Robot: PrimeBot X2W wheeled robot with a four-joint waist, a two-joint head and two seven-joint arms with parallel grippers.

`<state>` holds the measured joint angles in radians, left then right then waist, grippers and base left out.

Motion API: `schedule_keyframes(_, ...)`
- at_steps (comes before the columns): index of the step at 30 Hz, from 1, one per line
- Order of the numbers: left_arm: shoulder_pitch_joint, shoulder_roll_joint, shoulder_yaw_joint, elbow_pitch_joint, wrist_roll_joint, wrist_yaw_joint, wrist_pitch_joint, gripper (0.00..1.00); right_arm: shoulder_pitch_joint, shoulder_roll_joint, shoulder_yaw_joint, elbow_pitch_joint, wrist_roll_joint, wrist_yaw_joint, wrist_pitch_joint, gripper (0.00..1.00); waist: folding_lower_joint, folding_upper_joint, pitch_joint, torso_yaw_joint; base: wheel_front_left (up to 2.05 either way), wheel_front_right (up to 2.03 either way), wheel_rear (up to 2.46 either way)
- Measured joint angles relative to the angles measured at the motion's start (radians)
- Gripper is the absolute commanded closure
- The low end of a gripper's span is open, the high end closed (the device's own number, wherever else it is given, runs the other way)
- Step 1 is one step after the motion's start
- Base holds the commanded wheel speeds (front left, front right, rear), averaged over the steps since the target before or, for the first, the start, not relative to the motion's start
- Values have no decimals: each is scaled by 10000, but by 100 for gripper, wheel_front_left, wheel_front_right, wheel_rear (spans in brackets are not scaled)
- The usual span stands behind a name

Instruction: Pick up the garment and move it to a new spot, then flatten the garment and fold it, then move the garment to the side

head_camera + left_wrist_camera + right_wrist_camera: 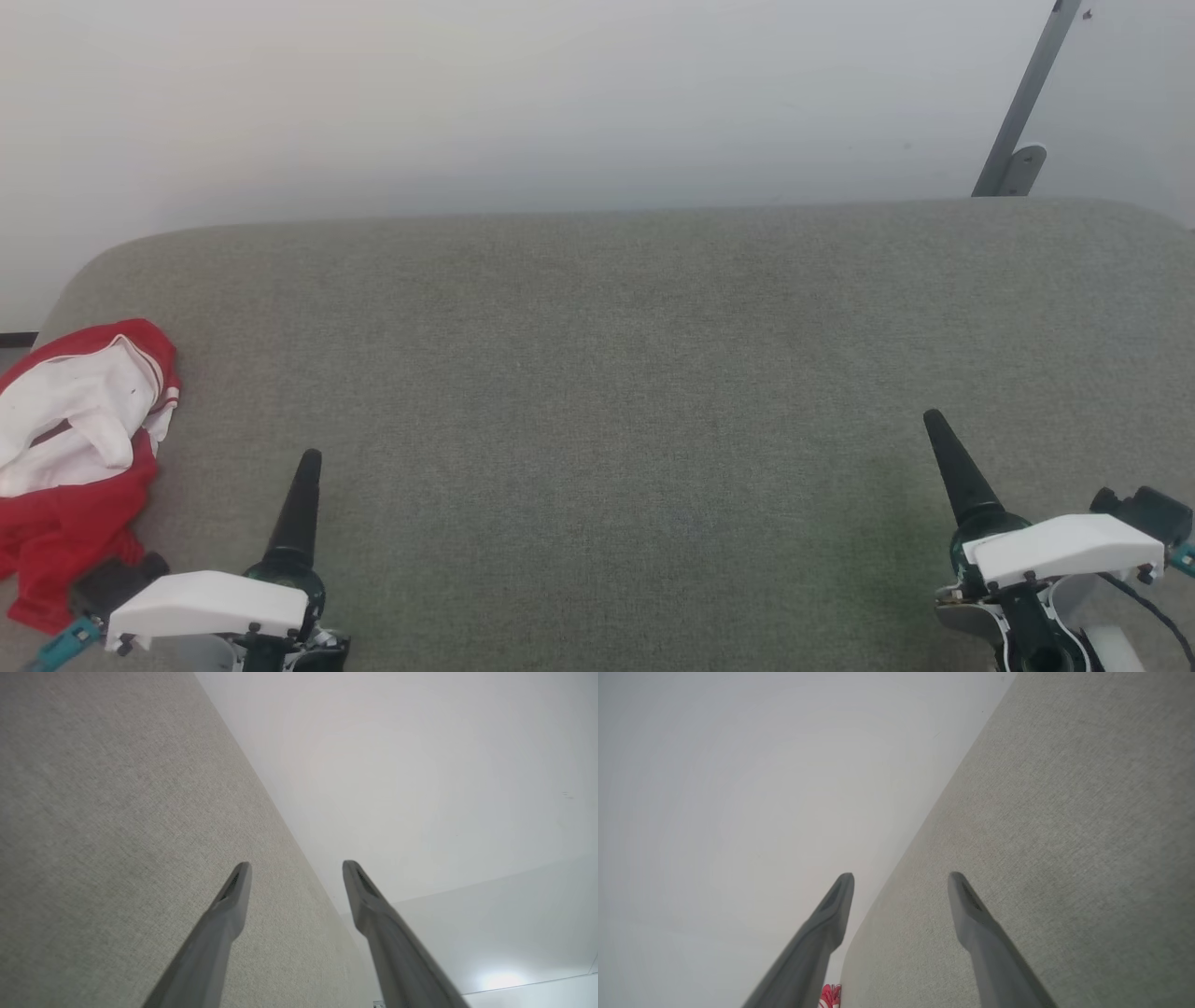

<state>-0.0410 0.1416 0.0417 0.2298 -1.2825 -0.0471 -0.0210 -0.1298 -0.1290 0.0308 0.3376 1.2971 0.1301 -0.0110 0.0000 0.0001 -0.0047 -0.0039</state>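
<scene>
Two sets of dark fingers hang over the near edge of the grey fabric-covered table [597, 373], and both are spread wide with nothing between them. The left fingers [224, 919] and the right fingers [980, 924] each show a clear gap in their own wrist views. The garment [75, 448] lies in a crumpled heap at the table's left end, red with its white lining turned outward, just beside the left arm's white housing. Its place off to one side probably leaves the broad middle of the table free as the new spot for flattening and folding. No step of the task looks begun. The left fingers are nearest the heap but point up the table rather than at it, so the first pick likely calls for a swing leftward.
</scene>
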Motion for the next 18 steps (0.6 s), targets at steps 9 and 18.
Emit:
schedule_keyframes(9,-4,493,-274,104,1440,209,-353,0,-212,-194,21,253,-1340,2,-142,0,0,0,-31,-19,0,0,0)
schedule_keyframes(18,-65,857,-445,263,3070,337,-694,0,-354,-336,-6,370,-2746,2,-215,0,0,0,-59,-27,0,0,0)
